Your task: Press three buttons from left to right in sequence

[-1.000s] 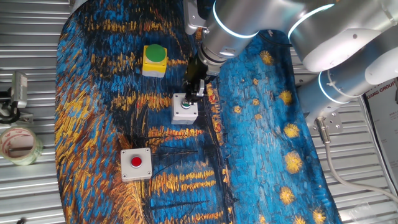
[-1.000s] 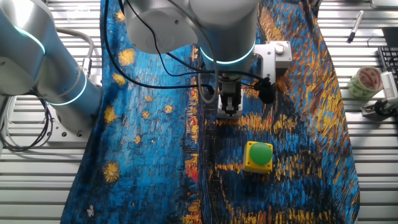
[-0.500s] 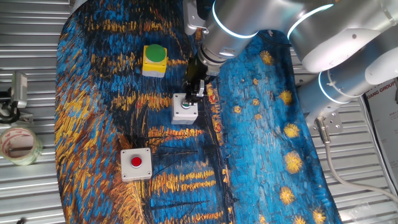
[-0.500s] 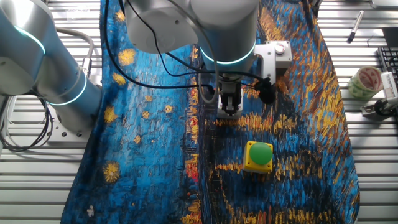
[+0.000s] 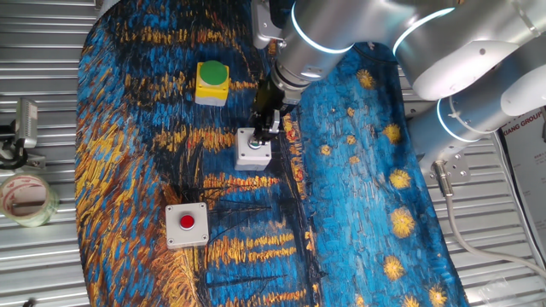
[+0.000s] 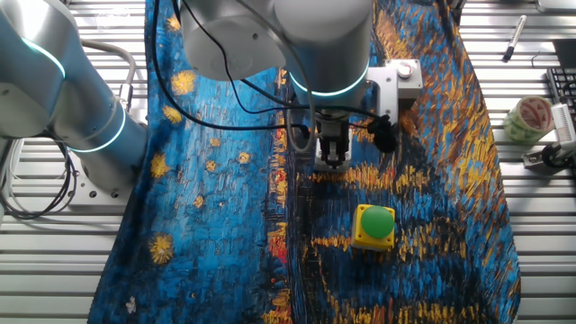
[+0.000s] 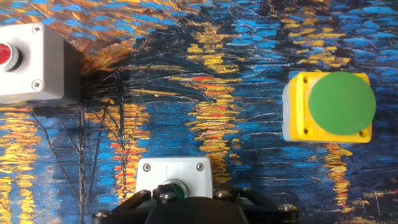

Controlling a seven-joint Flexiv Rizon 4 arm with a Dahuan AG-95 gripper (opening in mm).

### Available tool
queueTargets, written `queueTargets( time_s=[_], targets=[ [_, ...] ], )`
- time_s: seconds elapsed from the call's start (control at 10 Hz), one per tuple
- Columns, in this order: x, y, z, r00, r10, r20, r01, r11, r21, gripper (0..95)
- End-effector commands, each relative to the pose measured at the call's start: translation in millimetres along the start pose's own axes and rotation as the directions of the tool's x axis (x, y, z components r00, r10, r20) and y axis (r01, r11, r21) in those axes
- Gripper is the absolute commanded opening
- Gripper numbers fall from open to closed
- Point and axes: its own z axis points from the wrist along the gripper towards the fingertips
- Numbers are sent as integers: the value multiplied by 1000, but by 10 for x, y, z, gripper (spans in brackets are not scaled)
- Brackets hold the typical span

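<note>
The grey-white box with the small green button point(image 5: 253, 150) sat at the middle of the painted cloth point(image 5: 358, 196), and in one fixed view the tool point(image 5: 264, 128) stood right over it, its tip at the box's top face toward 1 o'clock of the box's centre; whether it actually touched the button could not be told from that view. In the hand view the same box point(image 7: 173, 177) lay at 6 o'clock, hard against the tool's dark housing, with the little green button point(image 7: 175, 186) half tucked under that housing, so the button looked to lie almost straight along the tool's axis. The fingertips themselves showed in none of the views clearly enough, so I could not tell whether they were apart or together. The yellow box with the big green dome point(image 7: 328, 107) lay out at 3 o'clock in the hand view, well apart, and the grey-white box with the red button point(image 7: 30, 65) at 10 o'clock, also well apart. Judged from this, the middle press was the step in hand, and the move after it would call for a lift and a sideways travel toward the red button point(image 5: 187, 222). A roll of tape point(image 5: 26, 198) rested off the cloth on the slatted counter point(image 5: 43, 77).
</note>
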Motion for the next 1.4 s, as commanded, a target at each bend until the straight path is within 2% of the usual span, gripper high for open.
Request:
queueTargets(
  time_s=[0.1,0.4,0.8,1.1,1.2,1.4],
  targets=[
    [0,-9,37,1000,-2,3,2,1000,0,380],
    [-3,-4,9,1000,1,-8,-1,1000,-6,380],
    [-6,3,-34,1000,-18,-9,18,999,42,380],
    [-10,13,-82,1000,-13,-11,14,999,34,380],
    [-13,28,-140,1000,-23,-20,24,998,50,380],
    [-14,34,-162,999,-26,-22,27,998,57,380]
  ],
)
